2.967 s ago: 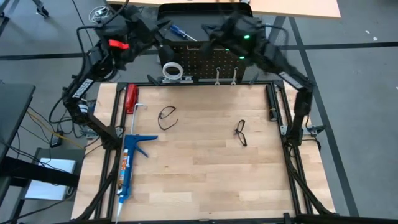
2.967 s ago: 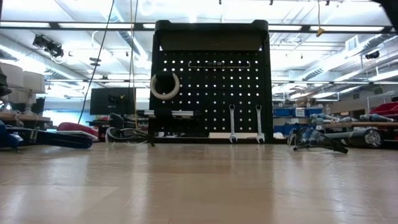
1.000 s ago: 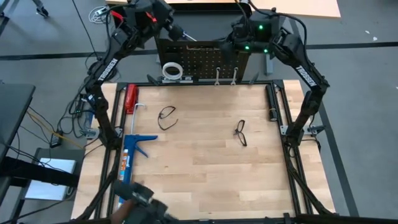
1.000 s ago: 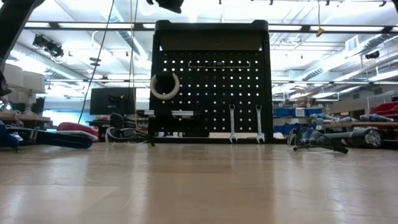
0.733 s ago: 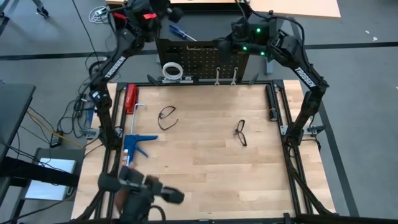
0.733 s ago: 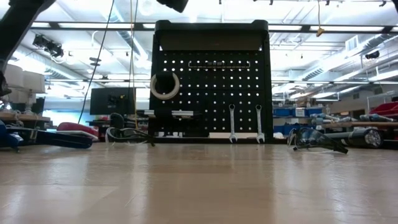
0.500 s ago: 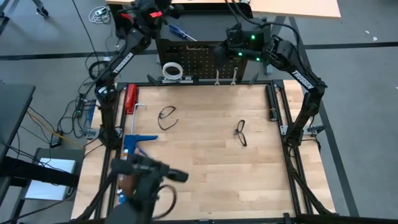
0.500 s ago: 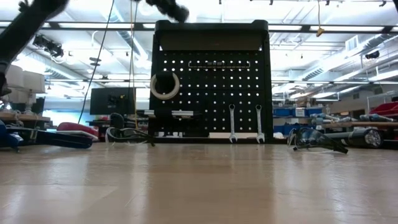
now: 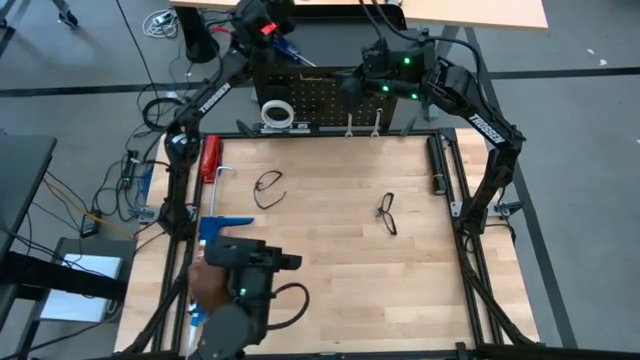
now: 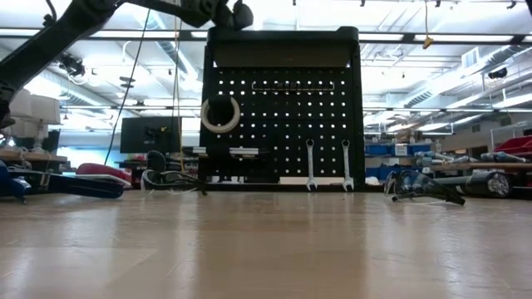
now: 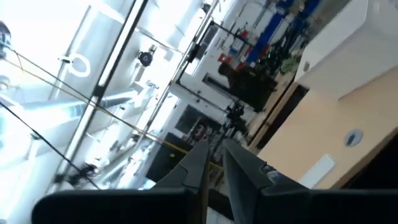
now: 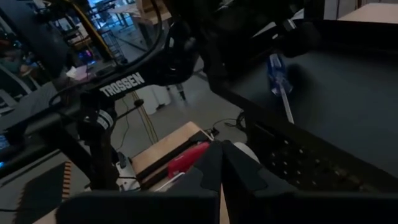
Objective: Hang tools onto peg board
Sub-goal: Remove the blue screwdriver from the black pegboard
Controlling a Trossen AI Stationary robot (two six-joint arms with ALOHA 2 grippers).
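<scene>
The peg board point(image 10: 283, 116) stands at the table's far edge. On it hang a white tape roll point(image 10: 219, 115) and two silver wrenches point(image 10: 309, 164) point(image 10: 347, 164). A blue-handled screwdriver point(image 12: 278, 71) lies flat on the board's top shelf. Two safety glasses point(image 9: 268, 187) point(image 9: 387, 212) lie on the tabletop. My left gripper point(image 11: 213, 149) hovers at the board's top left corner point(image 10: 239, 14), close to the screwdriver's handle. Its fingers are drawn almost together with nothing between them. My right gripper point(image 12: 222, 155) is shut and empty above the board's top, right of the screwdriver.
A red-handled tool point(image 9: 210, 158) and a long blue caulking gun point(image 9: 205, 255) lie along the table's left side. A dark device with a looped cable point(image 9: 245, 280) hangs over the near left of the table. Black frame rails point(image 9: 440, 165) run along both sides.
My left gripper has come down and toward the table's far edge, to the peg board's top left corner, rolling as it went. The dark device at the near left has moved from the near edge farther over the table.
</scene>
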